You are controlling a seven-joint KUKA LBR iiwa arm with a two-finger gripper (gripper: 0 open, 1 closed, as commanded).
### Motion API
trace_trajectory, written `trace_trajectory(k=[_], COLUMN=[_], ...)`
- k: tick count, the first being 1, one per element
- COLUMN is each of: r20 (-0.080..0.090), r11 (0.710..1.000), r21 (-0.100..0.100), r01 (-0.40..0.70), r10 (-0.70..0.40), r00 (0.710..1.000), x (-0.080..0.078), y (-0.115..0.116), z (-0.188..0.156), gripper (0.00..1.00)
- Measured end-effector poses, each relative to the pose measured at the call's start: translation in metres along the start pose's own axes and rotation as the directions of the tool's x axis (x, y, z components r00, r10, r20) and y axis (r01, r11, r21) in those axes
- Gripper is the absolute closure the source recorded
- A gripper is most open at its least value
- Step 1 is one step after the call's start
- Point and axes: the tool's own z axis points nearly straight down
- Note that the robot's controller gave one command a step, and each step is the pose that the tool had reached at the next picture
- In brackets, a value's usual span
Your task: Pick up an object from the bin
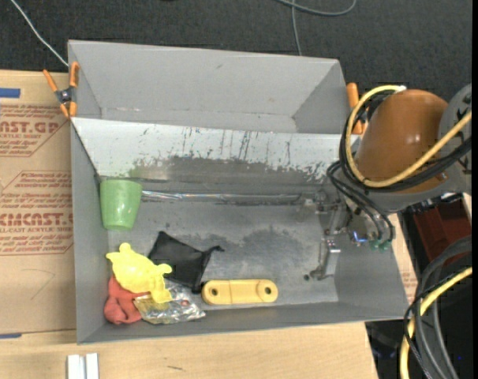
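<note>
- Pincer is low in the right part of the grey bin, over bare bin floor near the right wall.
- Cannot tell if the pincer is open or closed, and nothing is seen gripped in it.
- Orange-brown wrist cover with yellow and black cables sits above the pincer at the bin's right rim.
- Nearest thing is a flat yellow bar with rounded ends and small holes. It lies flat near the front wall, left of the pincer and apart from it.
- Black crumpled piece lies just left of the bar, behind its left end.
- Front-left corner holds a small heap: yellow rubber toy on top, a red thing under it, and a shiny crinkled wrapper beside them. Wrapper print is too small to read.
- Light green cup lies against the left wall, behind the heap and well apart from the pincer.
</note>
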Motion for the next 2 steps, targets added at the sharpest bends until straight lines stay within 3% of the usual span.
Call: trace_trajectory(k=[1,2], r20=[0.008,-0.008], r11=[1.0,0.999], r21=[0.001,-0.004], r01=[0.001,0.041], r10=[-0.001,-0.041], r00=[1.0,0.999], x=[-0.002,0.017], y=[0.0,0.074], z=[-0.004,0.072], gripper=[0.0,0.0])
